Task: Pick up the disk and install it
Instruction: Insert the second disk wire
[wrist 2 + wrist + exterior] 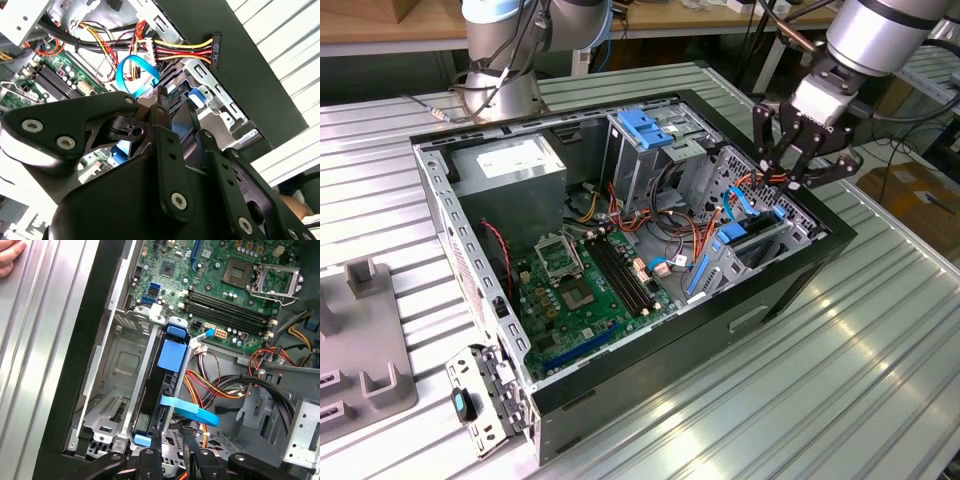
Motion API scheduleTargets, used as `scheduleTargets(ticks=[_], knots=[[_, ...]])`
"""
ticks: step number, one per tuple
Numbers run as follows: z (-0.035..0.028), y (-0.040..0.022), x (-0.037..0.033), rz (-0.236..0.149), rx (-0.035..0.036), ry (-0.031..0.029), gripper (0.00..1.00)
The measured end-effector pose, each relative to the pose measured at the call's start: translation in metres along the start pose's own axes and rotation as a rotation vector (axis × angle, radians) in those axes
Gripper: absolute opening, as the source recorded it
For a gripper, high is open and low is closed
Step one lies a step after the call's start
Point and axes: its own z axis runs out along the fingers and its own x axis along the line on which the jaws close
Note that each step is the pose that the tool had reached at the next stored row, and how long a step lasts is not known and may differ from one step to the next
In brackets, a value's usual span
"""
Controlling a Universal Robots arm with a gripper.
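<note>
ribbed metal table (880, 340) carries open computer case (620, 250), grey fixture (360, 340).

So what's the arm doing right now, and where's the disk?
Gripper hovering over case's drive cage. Disk sitting upright in cage slot, under the gripper. Blue cable looped across it.

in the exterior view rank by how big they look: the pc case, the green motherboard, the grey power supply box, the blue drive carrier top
Largest to smallest in the exterior view:
1. pc case
2. green motherboard
3. grey power supply box
4. blue drive carrier top

The case dwarfs everything else; the motherboard and power supply box are a close call.
</note>
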Motion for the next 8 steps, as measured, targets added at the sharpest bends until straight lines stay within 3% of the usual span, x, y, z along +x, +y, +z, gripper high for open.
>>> scheduleTargets(ticks=[8], knots=[[0.0000,0.0000,0.0000,-0.081,-0.0030,-0.0024,0.31]])
